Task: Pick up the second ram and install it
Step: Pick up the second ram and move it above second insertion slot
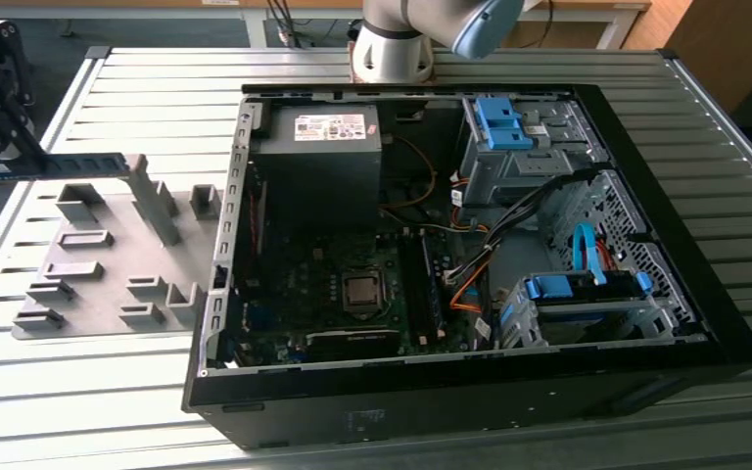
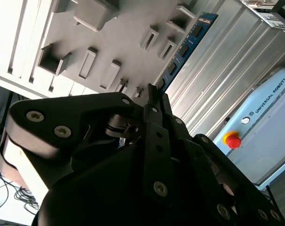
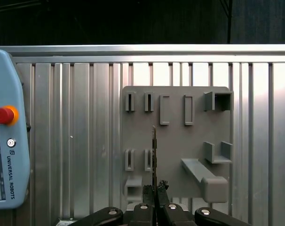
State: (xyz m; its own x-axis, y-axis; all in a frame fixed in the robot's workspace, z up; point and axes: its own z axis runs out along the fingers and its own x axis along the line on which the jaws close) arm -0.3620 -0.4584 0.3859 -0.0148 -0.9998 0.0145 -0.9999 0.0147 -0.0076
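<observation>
Second ram (image 1: 47, 165) is held at one end in the tool (image 1: 11, 155), whose fingers are clenched on it, over the grey holder plate (image 1: 102, 284) at the exterior view's left. In that view it lies level, a long blue-green strip reaching away from the tool toward a tall upright post (image 1: 154, 201) on the plate; whether it touches the post cannot be told. The first wrist view looks along its thin edge (image 3: 154, 150), a dark line running out from between the fingertips (image 3: 148, 190) across the plate. The second wrist view shows its flat face (image 2: 185, 47) with a row of dark chips, beside the plate's slots. Both wrist views also take in a pale blue pendant with a red button (image 3: 3, 115) at the edge of the slatted metal desk (image 1: 89, 392). The exterior view adds the open computer case (image 1: 454, 411), well apart from the tool, with its motherboard (image 1: 337, 274) exposed.
</observation>
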